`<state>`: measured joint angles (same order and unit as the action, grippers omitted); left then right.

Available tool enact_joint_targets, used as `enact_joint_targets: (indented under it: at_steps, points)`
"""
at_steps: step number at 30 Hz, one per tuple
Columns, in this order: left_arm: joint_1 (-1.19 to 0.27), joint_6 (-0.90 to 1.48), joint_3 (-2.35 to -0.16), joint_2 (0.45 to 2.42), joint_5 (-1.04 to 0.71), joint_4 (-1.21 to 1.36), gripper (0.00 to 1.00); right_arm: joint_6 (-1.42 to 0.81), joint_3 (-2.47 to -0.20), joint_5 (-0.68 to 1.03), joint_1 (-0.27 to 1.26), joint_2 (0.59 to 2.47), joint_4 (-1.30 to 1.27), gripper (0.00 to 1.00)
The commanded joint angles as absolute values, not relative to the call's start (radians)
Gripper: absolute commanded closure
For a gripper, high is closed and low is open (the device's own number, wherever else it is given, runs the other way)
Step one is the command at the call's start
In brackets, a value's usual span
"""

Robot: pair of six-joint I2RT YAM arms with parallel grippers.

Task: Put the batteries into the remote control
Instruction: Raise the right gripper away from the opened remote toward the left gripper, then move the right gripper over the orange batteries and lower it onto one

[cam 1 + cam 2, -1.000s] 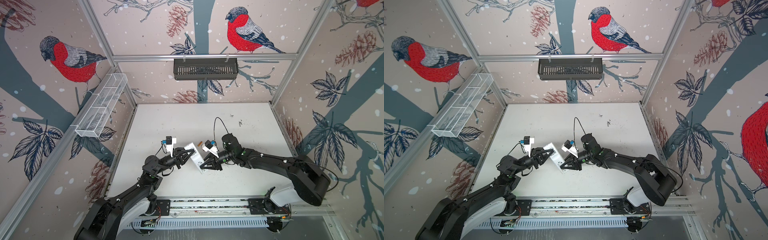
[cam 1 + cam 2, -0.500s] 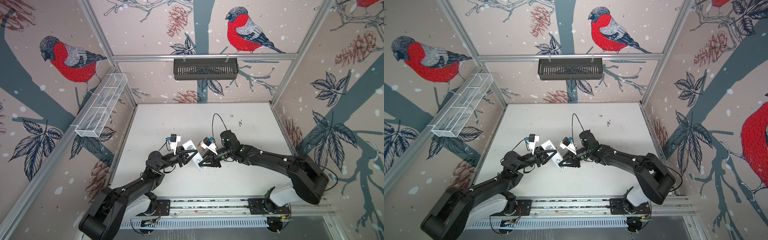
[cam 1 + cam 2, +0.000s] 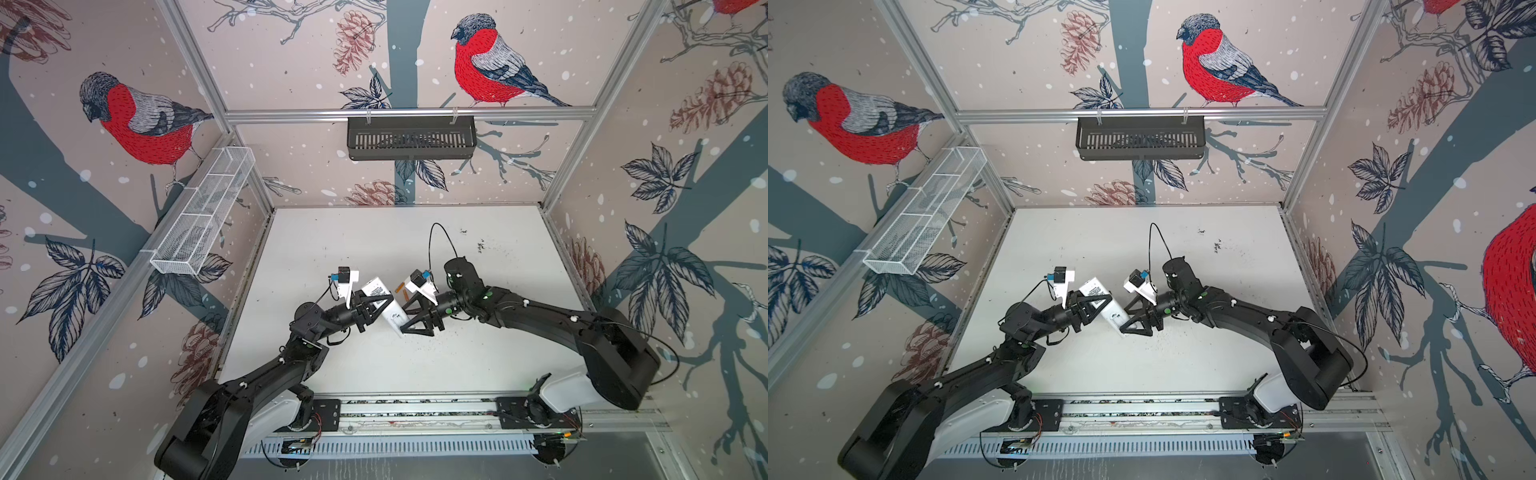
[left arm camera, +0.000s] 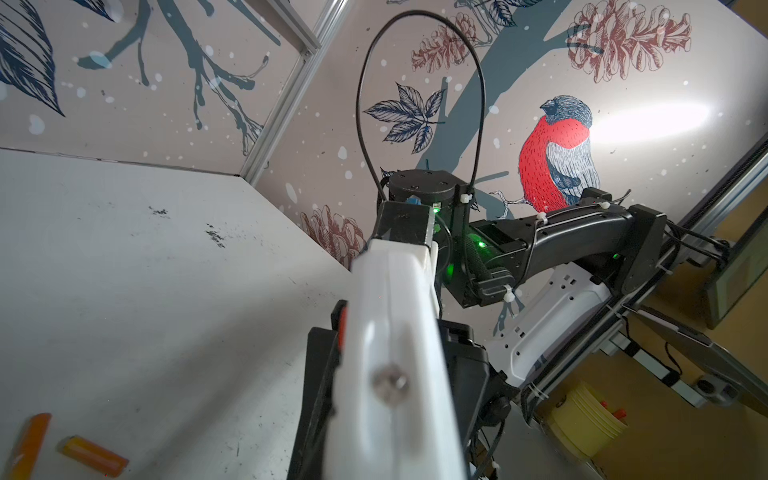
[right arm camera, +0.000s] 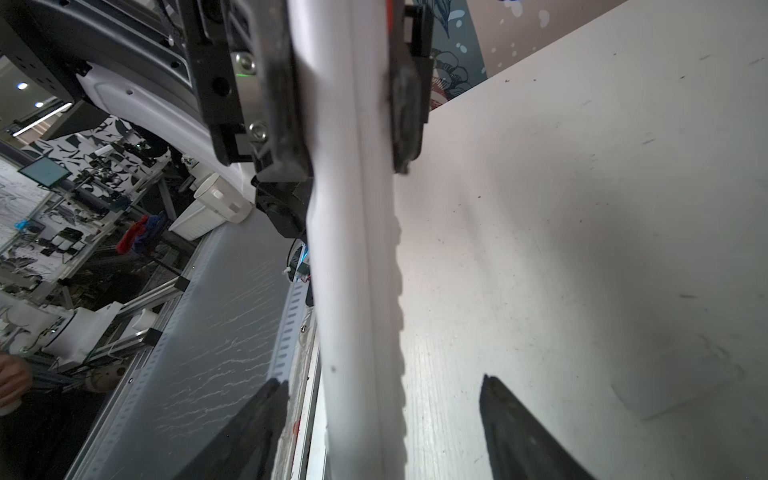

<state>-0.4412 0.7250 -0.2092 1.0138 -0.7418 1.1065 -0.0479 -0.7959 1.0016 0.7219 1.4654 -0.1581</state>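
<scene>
The white remote control [image 3: 391, 316] hangs tilted above the middle of the table [image 3: 490, 357], also seen in a top view [image 3: 1111, 314]. My left gripper [image 3: 380, 303] is shut on its upper half, and its fingers [image 5: 282, 104] press both flat sides of the remote control [image 5: 357, 249]. My right gripper [image 5: 380, 384] stands open around the lower end, with a gap on each side. Two orange batteries [image 4: 93, 455] [image 4: 27, 444] lie on the table behind the remote. One battery [image 3: 400, 287] shows in a top view beside the right wrist camera.
A black slotted basket [image 3: 411, 137] hangs on the back wall. A white wire basket [image 3: 203, 220] runs along the left wall. The arms' mounting rail [image 3: 415, 415] spans the front edge. Black specks [image 3: 480, 245] mark the far right of the table.
My right gripper was shut on the remote's lower end and has now opened off it. The left gripper keeps its hold and has shifted slightly away from the front.
</scene>
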Motion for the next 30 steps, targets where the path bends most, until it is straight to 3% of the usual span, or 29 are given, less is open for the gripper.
enact_joint_targets:
  at_steps: [1,4,7,10,14,21,30]
  points:
    - [-0.435,0.629,-0.219,0.956,-0.632,0.953,0.92,-0.086,-0.782,0.921,0.695,1.437,-0.173,0.16]
    - [-0.430,0.580,-0.226,0.887,-0.515,0.807,0.92,-0.151,-0.786,0.780,0.677,1.424,-0.189,0.14]
    - [-0.430,0.528,-0.251,0.821,-0.346,0.629,0.93,-0.226,-0.819,0.532,0.688,1.443,-0.167,0.08]
    - [-0.429,0.499,-0.265,0.771,-0.236,0.508,0.93,-0.283,-0.937,0.241,0.712,1.532,-0.010,0.09]
    - [-0.427,0.491,-0.275,0.736,-0.158,0.425,0.94,-0.339,-1.126,-0.008,0.753,1.708,0.210,0.13]
    - [-0.425,0.476,-0.290,0.672,-0.047,0.286,0.94,-0.376,-1.277,-0.187,0.823,1.896,0.338,0.31]
    - [-0.425,0.479,-0.271,0.617,-0.022,0.272,0.94,-0.368,-1.317,-0.157,0.832,1.960,0.370,0.45]
